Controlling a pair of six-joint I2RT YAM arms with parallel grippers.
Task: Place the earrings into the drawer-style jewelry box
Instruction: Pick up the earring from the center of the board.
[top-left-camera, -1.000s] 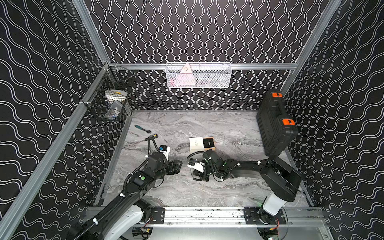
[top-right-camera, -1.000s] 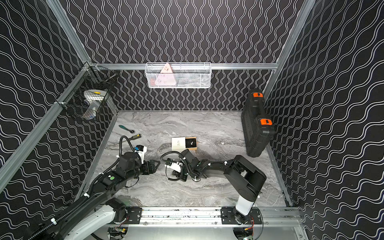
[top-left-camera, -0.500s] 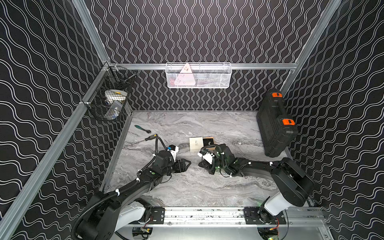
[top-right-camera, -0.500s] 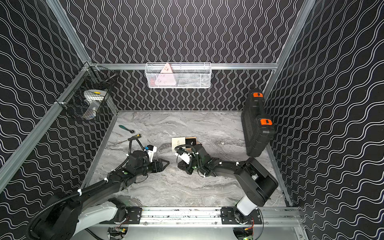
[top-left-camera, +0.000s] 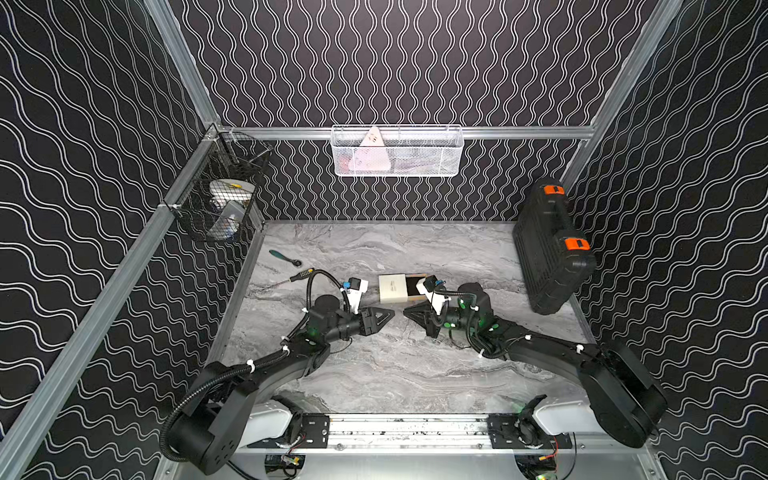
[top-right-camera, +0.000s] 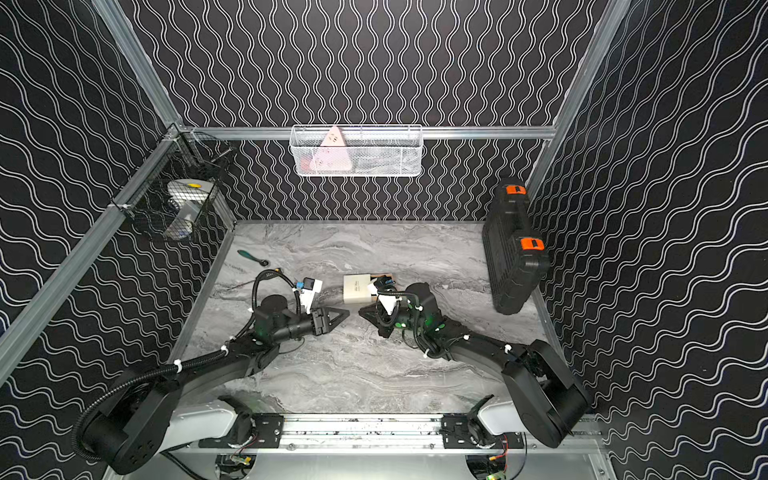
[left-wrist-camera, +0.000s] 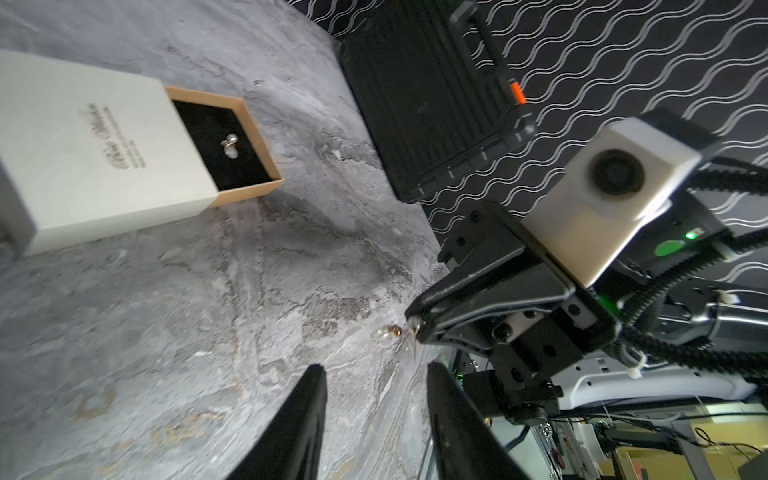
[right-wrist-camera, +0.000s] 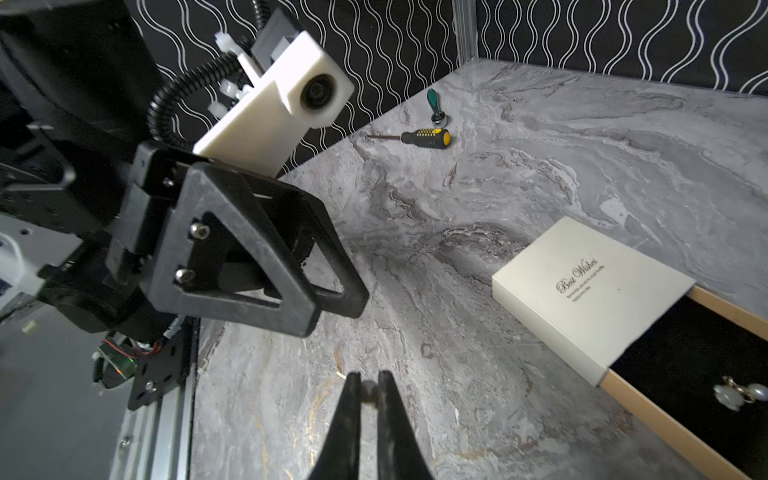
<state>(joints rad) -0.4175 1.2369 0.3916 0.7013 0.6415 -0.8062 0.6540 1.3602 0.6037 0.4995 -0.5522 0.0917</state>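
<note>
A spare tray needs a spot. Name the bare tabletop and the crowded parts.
Bare: the grey marble tabletop behind the cream-white cardboard jewelry box, between the green-handled ratchet and the black case with orange latches; also the front strip between the arms. Crowded: mid-table, where the left gripper and right gripper, pinching an earring, nearly meet.

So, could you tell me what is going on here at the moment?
The right gripper is pinching a small pearl drop earring at its tips. The left gripper, jaws apart, faces it. The cream-white cardboard jewelry box lies beyond, its black-lined tan tray slid out with another earring inside.
</note>
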